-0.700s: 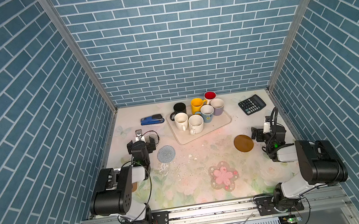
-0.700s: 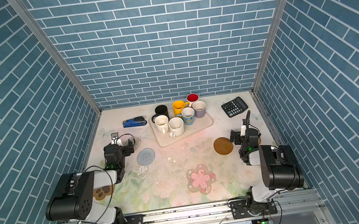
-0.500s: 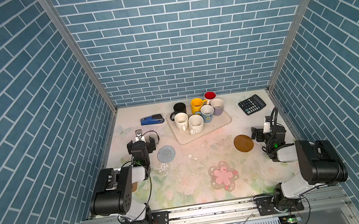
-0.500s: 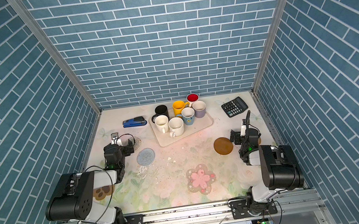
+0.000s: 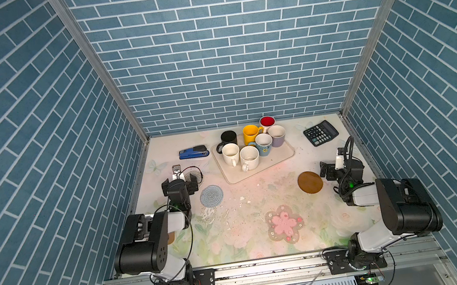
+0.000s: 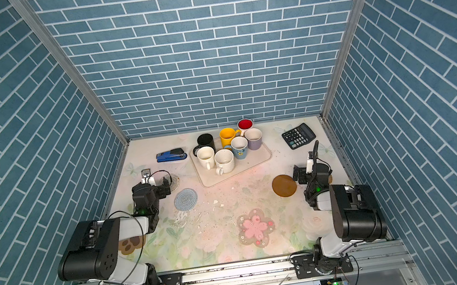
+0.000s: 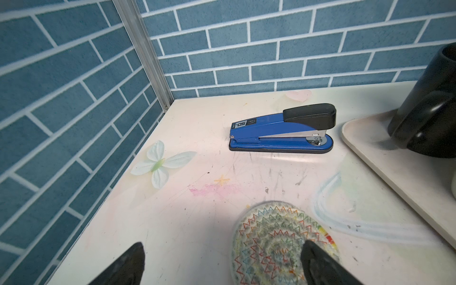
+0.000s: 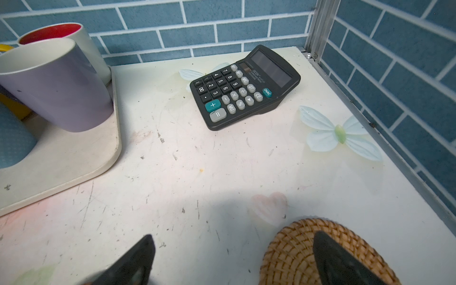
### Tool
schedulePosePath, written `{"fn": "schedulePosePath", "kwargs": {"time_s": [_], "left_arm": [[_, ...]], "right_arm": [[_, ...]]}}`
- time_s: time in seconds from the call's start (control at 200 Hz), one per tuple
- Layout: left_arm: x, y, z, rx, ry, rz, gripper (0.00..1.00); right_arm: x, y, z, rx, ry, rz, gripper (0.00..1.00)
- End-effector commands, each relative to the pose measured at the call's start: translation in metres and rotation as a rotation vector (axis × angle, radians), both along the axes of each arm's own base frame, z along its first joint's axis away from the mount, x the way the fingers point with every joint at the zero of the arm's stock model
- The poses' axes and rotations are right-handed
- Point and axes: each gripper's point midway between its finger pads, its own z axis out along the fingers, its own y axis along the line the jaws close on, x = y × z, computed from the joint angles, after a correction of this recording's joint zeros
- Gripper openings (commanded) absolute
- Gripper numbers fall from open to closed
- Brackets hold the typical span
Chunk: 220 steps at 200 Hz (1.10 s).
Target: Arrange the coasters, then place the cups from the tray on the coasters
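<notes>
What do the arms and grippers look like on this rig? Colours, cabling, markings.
Both match. The left arm and right arm have bulky black joint housings and white link shells. Black cables run outside them, and a green light glows near each wrist. The left gripper and right gripper have plain black tapered fingers. No markings are legible.

Pale floral-print table [image 5: 244, 207], scuffed and speckled. At back centre, cream tray [image 5: 274, 156], set askew. Left of tray, blue stapler [image 5: 193, 152]; right of tray, near back corner, black calculator [image 5: 320, 133]. Nearer front: blue-grey coaster [image 5: 212, 196] at left, brown disc [image 5: 310, 182] at right, pink flower coaster [image 5: 284, 224] between them and closest to front edge. Zigzag coaster [image 7: 271, 241] between stapler and blue-grey coaster. Rattan coaster [image 8: 296, 254] by right edge. Paw coaster [image 6: 129, 244] at front left, partly hidden.
</notes>
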Motion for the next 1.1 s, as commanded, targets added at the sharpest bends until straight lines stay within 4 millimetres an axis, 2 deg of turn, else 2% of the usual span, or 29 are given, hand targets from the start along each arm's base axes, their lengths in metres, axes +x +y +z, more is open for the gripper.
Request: {"fn": "schedulePosePath", "kwargs": {"time_s": [0.0, 0.11, 0.26, 0.43, 0.55, 0.62, 0.635, 0.65, 0.815, 0.88, 1.005, 1.095], "left_arm": [[-0.001, 0.0, -0.005, 0.0, 0.014, -0.006, 0.99], [-0.001, -0.001, -0.004, -0.004, 0.021, -0.016, 0.99], [0.002, -0.006, 0.005, -0.002, 0.047, -0.049, 0.99], [-0.002, -0.006, 0.035, 0.003, 0.055, -0.051, 0.99], [-0.011, 0.007, 0.065, 0.008, 0.098, 0.03, 0.99], [-0.015, 0.008, 0.084, -0.021, 0.129, 0.049, 0.99], [-0.018, 0.007, 0.083, -0.029, 0.148, 0.046, 0.99], [-0.017, 0.006, 0.093, -0.038, 0.144, 0.043, 0.99], [-0.035, -0.017, 0.127, -0.166, 0.165, -0.03, 0.99], [-0.046, -0.026, 0.135, -0.213, 0.176, -0.05, 0.99], [-0.068, -0.043, 0.136, -0.238, 0.225, -0.067, 0.96], [-0.083, -0.042, 0.125, -0.245, 0.272, -0.023, 0.95]], "right_arm": [[0.011, 0.002, 0.013, -0.021, -0.04, 0.019, 0.99], [0.009, -0.007, 0.015, -0.029, -0.051, -0.037, 0.99], [0.0, -0.018, 0.037, -0.028, -0.058, -0.108, 0.99], [-0.011, -0.034, 0.057, 0.002, 0.011, -0.229, 0.99], [-0.021, -0.033, 0.072, 0.063, 0.015, -0.254, 0.99], [-0.026, -0.027, 0.083, 0.104, 0.027, -0.24, 0.99], [-0.027, -0.026, 0.085, 0.112, 0.034, -0.236, 0.99], [-0.028, -0.024, 0.087, 0.121, 0.04, -0.231, 0.99], [-0.046, -0.004, 0.116, 0.206, 0.118, -0.159, 0.99], [-0.054, 0.008, 0.126, 0.262, 0.137, -0.116, 0.99], [-0.067, 0.042, 0.143, 0.336, 0.159, 0.013, 0.98], [-0.077, 0.065, 0.15, 0.323, 0.18, 0.09, 0.97]]}}
